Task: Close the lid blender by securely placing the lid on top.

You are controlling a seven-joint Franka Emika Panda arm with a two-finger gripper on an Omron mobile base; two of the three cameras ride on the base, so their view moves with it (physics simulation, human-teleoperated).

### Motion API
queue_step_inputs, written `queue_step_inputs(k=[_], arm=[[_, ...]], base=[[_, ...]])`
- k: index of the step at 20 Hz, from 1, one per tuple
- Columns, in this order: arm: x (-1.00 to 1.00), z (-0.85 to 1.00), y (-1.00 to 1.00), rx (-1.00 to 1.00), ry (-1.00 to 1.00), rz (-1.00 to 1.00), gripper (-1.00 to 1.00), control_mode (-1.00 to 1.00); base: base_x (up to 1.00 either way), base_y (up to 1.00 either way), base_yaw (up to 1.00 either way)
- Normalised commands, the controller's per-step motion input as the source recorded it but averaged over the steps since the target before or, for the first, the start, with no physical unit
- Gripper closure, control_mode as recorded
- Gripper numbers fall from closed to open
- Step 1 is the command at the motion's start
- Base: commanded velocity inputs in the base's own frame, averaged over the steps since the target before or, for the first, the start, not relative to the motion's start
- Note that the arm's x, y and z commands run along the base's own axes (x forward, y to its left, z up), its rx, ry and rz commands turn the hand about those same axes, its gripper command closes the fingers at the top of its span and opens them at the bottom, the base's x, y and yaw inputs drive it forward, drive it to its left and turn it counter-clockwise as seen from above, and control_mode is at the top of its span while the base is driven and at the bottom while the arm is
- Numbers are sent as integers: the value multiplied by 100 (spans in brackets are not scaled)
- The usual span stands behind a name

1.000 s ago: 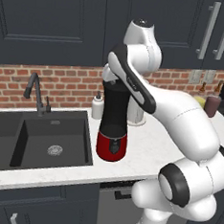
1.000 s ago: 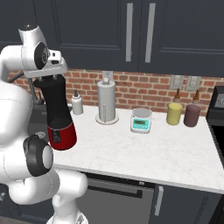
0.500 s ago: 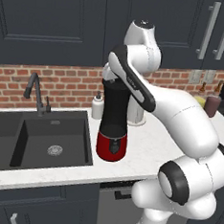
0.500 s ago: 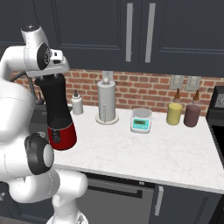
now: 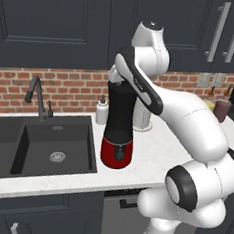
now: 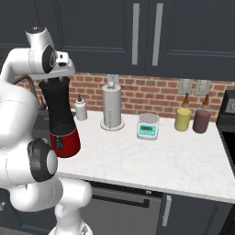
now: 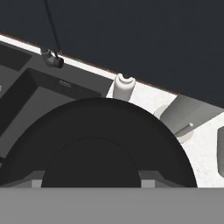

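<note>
So the blender (image 5: pixel 118 131) was sitting on the white marble tabletop (image 5: pixel 151 152), just to the right of the dark sink (image 5: pixel 41 142), red base down and the tall black jar standing upright. The arm had its hand parked right over the top of the jar, and from the right base view the blender (image 6: pixel 61 124) sat directly under the white wrist. In the hand view the lid (image 7: pixel 98 144) was this big round black disc seen from above, with a smaller raised circle in the middle, and it looked lined up with the jar below, though I honestly couldn't tell whether it was fully seated on the rim or just above it. The gripper (image 7: pixel 91 181) was hard to read: the fingertips barely poked up on either side of that center circle, so whether it was clamped on the knob or let go, I couldn't tell. Behind the blender was a small white soap bottle (image 5: pixel 102 110) near the brick wall, and the paper towel roll (image 6: pixel 112 106) stood just to the right. Farther right on the tabletop were a little kitchen scale (image 6: pixel 148 126), a yellow jar (image 6: pixel 182 119) and a dark purple jar (image 6: pixel 200 120). The faucet (image 5: pixel 37 98) stood behind the sink.
</note>
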Motion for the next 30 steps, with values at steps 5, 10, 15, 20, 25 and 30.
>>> queue_step_inputs(k=[5, 10, 15, 20, 25, 30], arm=[[0, -31, 1, 0, 0, 0, 100, -100], [10, -25, 29, 0, 0, 0, 100, -100], [5, -23, 10, 0, -1, 0, 100, -100], [0, -38, 0, 0, -4, 0, -100, -100], [0, -12, 0, 0, -8, 0, -100, -100], [0, 0, 0, 0, -10, 0, -100, -100]], base=[[0, 0, 0], [0, 0, 0], [0, 0, 0], [0, 0, 0], [0, 0, 0], [0, 0, 0]])
